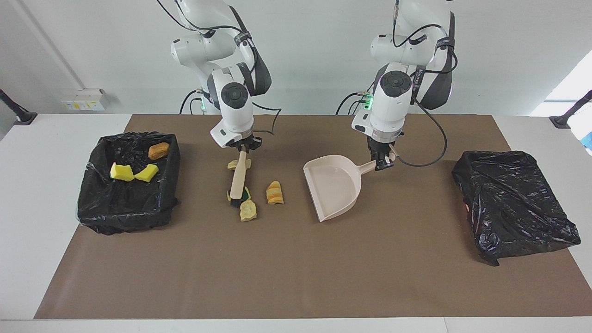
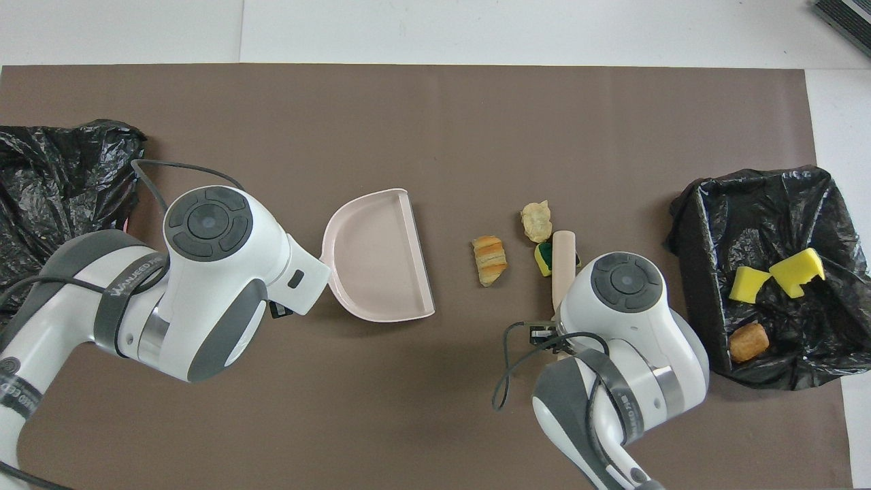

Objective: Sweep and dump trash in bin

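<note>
My right gripper [image 1: 242,149] is shut on the handle of the beige brush [image 1: 237,178], whose bristle end rests on the mat against a green-and-yellow sponge [image 1: 245,193]. A tan lump [image 1: 248,210] lies just off the brush tip, and a striped bread piece [image 1: 274,193] sits beside it toward the dustpan. Another tan scrap [image 1: 236,164] lies under the handle. My left gripper [image 1: 383,163] is shut on the handle of the beige dustpan [image 1: 333,185], which rests on the mat with its open edge [image 2: 418,258] facing the trash. The bin [image 1: 125,217] holds two yellow sponge bits [image 1: 121,172] and a brown lump [image 1: 158,150].
A crumpled black bag [image 1: 513,203] covers something at the left arm's end of the table. The brown mat [image 1: 296,277] stretches bare from the trash to the edge farthest from the robots.
</note>
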Robot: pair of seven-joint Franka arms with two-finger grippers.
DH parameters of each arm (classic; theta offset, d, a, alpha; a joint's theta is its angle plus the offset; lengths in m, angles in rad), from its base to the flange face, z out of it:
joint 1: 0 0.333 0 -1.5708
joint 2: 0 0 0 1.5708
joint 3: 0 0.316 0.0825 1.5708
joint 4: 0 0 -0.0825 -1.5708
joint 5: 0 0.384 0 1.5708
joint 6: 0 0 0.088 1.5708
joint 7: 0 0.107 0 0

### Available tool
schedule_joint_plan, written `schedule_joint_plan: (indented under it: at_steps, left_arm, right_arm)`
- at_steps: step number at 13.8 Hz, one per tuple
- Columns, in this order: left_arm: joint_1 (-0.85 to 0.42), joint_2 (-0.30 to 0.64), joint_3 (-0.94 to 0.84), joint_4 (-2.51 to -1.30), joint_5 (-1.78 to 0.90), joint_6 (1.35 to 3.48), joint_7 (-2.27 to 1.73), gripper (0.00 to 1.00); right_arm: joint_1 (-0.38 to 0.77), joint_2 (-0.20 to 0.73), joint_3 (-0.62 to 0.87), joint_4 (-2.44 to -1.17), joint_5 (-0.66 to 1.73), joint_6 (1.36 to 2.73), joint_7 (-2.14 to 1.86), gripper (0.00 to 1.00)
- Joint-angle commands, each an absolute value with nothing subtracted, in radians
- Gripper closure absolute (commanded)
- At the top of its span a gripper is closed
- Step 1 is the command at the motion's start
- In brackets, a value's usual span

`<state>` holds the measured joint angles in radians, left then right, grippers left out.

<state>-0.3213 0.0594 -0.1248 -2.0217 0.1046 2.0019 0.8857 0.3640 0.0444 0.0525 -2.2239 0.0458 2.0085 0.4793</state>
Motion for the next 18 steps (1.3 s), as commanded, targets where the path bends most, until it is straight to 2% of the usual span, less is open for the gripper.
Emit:
schedule_joint_plan:
  at_steps: [1,5,8,11,15,18]
  left_arm:
    - [-0.318,0.029,-0.126,-2.095,0.12,2.033,0.89,1.0]
    - [-0.325,0.032,-0.126,-2.112,0.107,2.039,0.876,1.0]
    - [-0.328,0.029,-0.13,-2.125,0.104,2.046,0.822,1.0]
    - [-0.337,0.029,-0.132,-2.125,0.091,2.045,0.787,1.0]
    - [-0.345,0.029,-0.132,-2.125,0.089,2.045,0.759,1.0]
    - [-0.344,0.028,-0.132,-2.125,0.089,2.045,0.758,1.0]
  right_arm:
    - [0.397,0.17,0.054,-2.106,0.094,2.019,0.459,1.0]
    - [0.41,0.202,0.107,-2.034,0.17,2.002,0.361,1.0]
    - [0.413,0.207,0.12,-2.025,0.418,2.023,0.236,1.0]
    - [0.41,0.201,0.121,-1.976,0.515,2.001,0.235,1.0]
    - [0.359,0.134,0.106,-1.944,0.444,1.846,0.195,1.0]
    - [0.341,0.112,0.106,-1.933,0.176,1.757,0.209,1.0]
